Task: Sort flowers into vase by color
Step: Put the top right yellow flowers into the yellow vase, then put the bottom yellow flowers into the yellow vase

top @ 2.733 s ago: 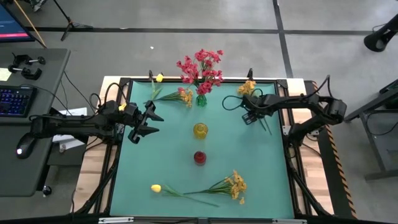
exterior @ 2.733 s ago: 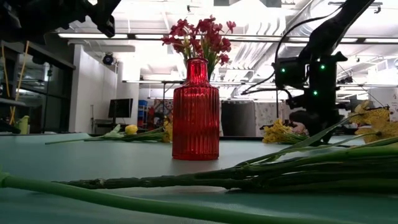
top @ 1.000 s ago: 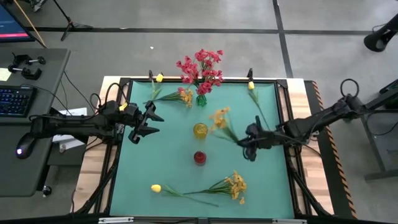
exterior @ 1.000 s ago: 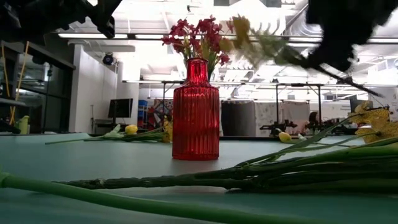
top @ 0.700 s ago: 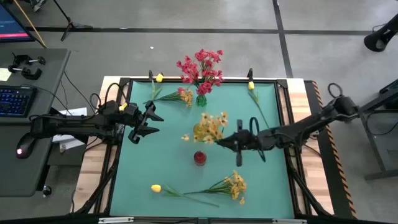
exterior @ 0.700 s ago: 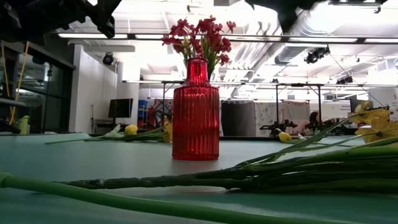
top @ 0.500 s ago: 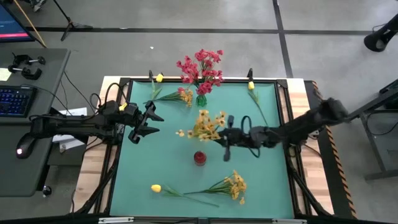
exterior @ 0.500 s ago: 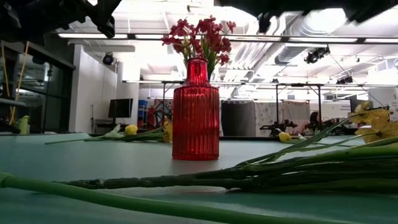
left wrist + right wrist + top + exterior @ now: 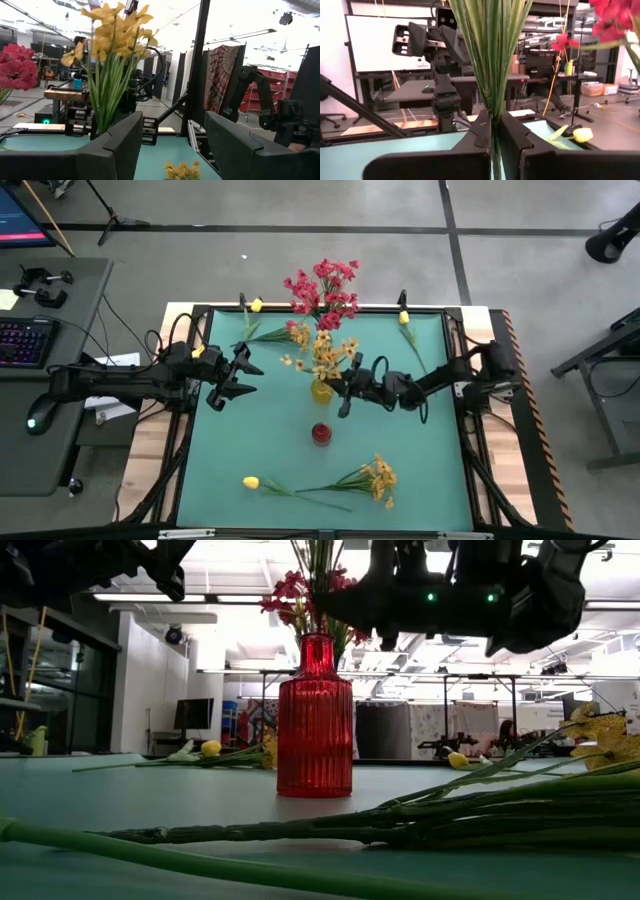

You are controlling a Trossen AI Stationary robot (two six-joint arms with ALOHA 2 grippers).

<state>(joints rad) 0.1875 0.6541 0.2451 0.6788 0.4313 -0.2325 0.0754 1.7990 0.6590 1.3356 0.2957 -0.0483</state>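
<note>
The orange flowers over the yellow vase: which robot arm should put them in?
Probably right: the right gripper already clamps the orange bunch above the yellow vase; the left gripper is open, off to the side.

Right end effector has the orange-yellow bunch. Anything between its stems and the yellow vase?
Nothing visible does. The right end effector is shut on the orange-yellow bunch, holding it upright directly over the yellow vase. The red vase and green vase stand clear on either side. The left end effector waits apart.

Side desk [image 9: 85, 280] w/ keyboard [image 9: 22, 340], mouse [image 9: 38, 413].
</note>
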